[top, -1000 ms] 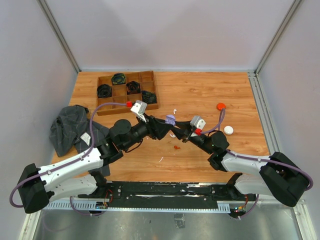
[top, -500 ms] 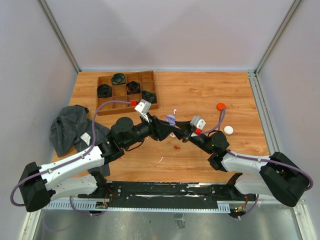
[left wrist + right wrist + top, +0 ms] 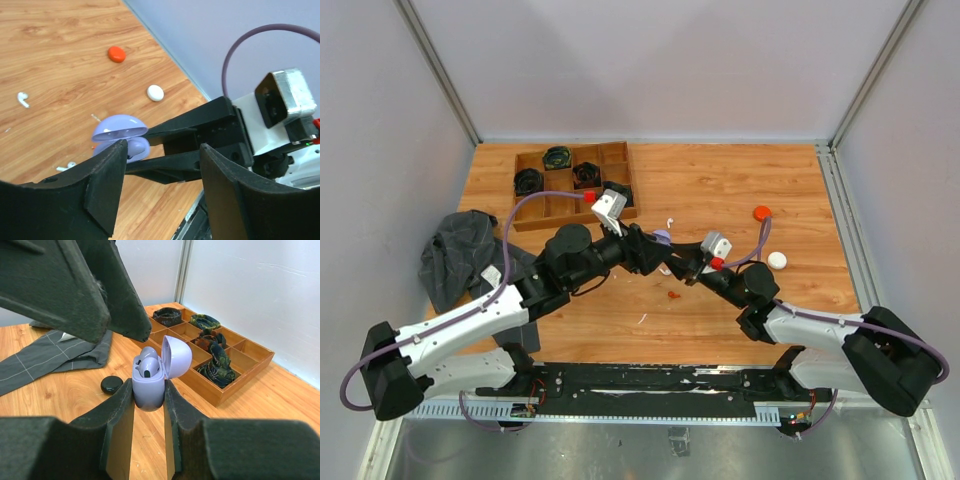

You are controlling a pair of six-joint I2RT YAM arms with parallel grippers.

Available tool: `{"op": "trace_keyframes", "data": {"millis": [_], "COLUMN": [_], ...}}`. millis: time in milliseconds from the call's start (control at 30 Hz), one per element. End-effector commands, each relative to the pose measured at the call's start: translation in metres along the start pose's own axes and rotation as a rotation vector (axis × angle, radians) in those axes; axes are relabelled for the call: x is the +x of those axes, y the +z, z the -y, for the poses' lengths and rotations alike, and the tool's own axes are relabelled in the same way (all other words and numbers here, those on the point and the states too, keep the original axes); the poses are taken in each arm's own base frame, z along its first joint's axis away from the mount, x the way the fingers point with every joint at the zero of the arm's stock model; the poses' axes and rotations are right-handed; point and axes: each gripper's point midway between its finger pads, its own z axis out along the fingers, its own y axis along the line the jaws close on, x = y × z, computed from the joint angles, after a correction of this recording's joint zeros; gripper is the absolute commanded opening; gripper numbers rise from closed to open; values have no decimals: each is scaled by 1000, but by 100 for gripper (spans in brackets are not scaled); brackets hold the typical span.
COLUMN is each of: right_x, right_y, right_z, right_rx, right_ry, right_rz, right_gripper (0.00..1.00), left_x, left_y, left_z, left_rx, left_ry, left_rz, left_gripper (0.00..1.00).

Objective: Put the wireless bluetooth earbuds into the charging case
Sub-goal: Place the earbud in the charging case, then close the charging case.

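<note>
The charging case (image 3: 149,379) is grasped by the right gripper (image 3: 149,399). Its lower half is clamped between the two fingers, and it is held upright above the middle of the table (image 3: 720,175). The lid of the case is opened and is tilted away to one side. Inside the case a lavender earbud (image 3: 147,365) with a dark spot is seen; whether it is fully seated cannot be told.

The left gripper (image 3: 162,145) is placed just above and beside the open case. Its fingers are spread apart and nothing is seen between them, so it is released.

The orange-red earbud (image 3: 672,296) is lying on the table, near the middle and a little toward the near edge from the case. It is not touched by any gripper.

An orange puck (image 3: 762,212) and a white puck (image 3: 777,260) are found closer to the right edge of the table. A small white earbud (image 3: 670,222) is lying just behind the case, toward the far edge.

A wooden tray (image 3: 575,185) with compartments is set in the far left corner, and a grey cloth (image 3: 465,255) is spread at the left edge. A black puck (image 3: 112,384) is seen beside the cloth.
</note>
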Motion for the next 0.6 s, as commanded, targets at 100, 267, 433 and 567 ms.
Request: {"op": "trace_keyframes", "data": {"millis": [100,267,433,567], "right_x": [-9,-8,-12,-19], "right_y": [-3,-5,-7,-3], "right_z": [-6,-9,-8,-14], "right_rx": [-84,-140,-184,-235], "right_ry": [8,34,76,101], "right_rz": [9,0,16,39], "right_gripper": [2,1,1,1], "left_x": [-13,-18,-19,-12], "left_y": [-16,-23,-27,-22], "left_z": [-25,-32,-29,-24], "left_rx": [-73,-5,86,162], "left_ry": [54,21,-22,-56], "left_rz": [-41,-99,-129,-157], "left_gripper": [72,76,79,79]}}
